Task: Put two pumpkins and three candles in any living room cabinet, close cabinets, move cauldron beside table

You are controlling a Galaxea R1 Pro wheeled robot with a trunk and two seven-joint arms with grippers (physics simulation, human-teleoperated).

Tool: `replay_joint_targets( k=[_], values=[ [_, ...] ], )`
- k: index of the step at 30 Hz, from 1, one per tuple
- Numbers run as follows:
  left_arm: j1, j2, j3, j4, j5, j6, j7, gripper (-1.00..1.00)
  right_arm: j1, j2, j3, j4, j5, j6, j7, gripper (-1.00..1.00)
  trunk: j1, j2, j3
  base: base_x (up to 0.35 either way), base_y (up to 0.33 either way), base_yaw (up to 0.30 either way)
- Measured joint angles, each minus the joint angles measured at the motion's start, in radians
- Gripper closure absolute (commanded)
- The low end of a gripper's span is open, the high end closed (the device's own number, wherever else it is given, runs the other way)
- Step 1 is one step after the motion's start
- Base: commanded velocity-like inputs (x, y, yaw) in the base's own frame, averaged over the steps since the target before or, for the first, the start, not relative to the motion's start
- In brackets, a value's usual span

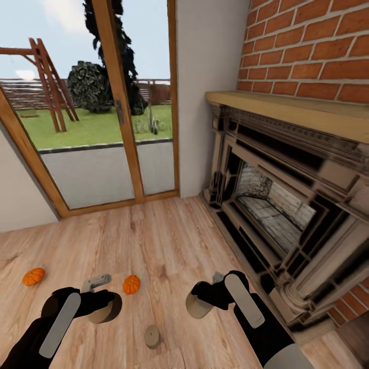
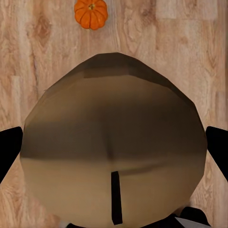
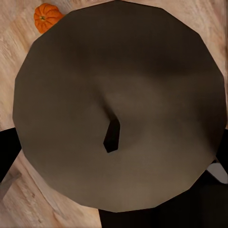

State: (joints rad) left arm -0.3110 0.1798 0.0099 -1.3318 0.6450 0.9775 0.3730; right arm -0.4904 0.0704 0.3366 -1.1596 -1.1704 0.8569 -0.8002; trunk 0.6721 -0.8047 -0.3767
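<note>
Two orange pumpkins rest on the wood floor in the head view, one at the left [image 1: 33, 277] and one between my arms [image 1: 131, 284]. A tan candle [image 1: 151, 336] stands loose on the floor just below them. My left gripper [image 1: 101, 301] is shut on a second candle [image 1: 106, 313]; its flat top and wick [image 2: 114, 142] sit close to the left wrist camera, with a black finger [image 2: 8, 154] at each side and a pumpkin [image 2: 90, 13] beyond. My right gripper [image 1: 207, 296] is shut on a third candle [image 1: 197, 306], whose top [image 3: 118, 104] is near the right wrist camera, beside a pumpkin [image 3: 46, 16].
A large dark fireplace [image 1: 277, 205] with a wooden mantel and brick wall runs along the right. A wood-framed glass door [image 1: 102, 128] to the garden stands ahead. Bare wood floor [image 1: 169, 241] stretches between them.
</note>
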Motion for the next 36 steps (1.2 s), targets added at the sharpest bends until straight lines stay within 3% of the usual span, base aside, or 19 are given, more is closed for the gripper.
replay_joint_targets(
  k=[14, 20, 24, 26, 28, 32, 36],
  values=[
    [0.000, -0.004, -0.010, 0.006, -0.003, 0.001, 0.000, 1.00, 0.000, -0.006, -0.003, 0.021, 0.005, 0.001, 0.000, 1.00, 0.000, 0.000, -0.017, -0.002, 0.002, -0.194],
    [0.000, -0.010, -0.012, 0.020, 0.002, 0.002, -0.002, 1.00, 0.007, -0.011, 0.004, 0.030, 0.016, -0.033, 0.071, 1.00, 0.000, 0.000, -0.025, 0.000, 0.000, -0.135],
    [0.000, -0.013, -0.015, 0.067, 0.002, 0.001, -0.006, 1.00, 0.008, -0.012, 0.007, 0.074, 0.058, -0.055, 0.086, 1.00, 0.000, 0.000, -0.031, 0.000, 0.000, -0.071],
    [0.000, -0.015, -0.019, 0.122, 0.004, -0.005, -0.008, 1.00, 0.008, -0.012, 0.009, 0.115, 0.109, -0.108, 0.097, 1.00, 0.000, 0.000, -0.035, 0.000, 0.000, -0.017],
    [-0.001, -0.015, -0.020, 0.140, 0.002, -0.011, -0.009, 1.00, 0.010, -0.012, 0.011, 0.135, 0.127, -0.144, 0.111, 1.00, 0.000, 0.000, -0.038, 0.000, 0.000, -0.009],
    [-0.001, -0.015, -0.022, 0.225, -0.011, -0.056, -0.009, 1.00, 0.018, -0.012, 0.023, 0.189, 0.195, -0.190, 0.175, 1.00, 0.000, 0.000, -0.045, 0.000, 0.000, -0.002],
    [-0.001, -0.015, -0.025, 0.290, -0.008, -0.104, -0.009, 1.00, 0.020, -0.013, 0.025, 0.222, 0.216, -0.238, 0.198, 1.00, 0.000, 0.000, -0.051, 0.000, 0.000, 0.000]
  ],
)
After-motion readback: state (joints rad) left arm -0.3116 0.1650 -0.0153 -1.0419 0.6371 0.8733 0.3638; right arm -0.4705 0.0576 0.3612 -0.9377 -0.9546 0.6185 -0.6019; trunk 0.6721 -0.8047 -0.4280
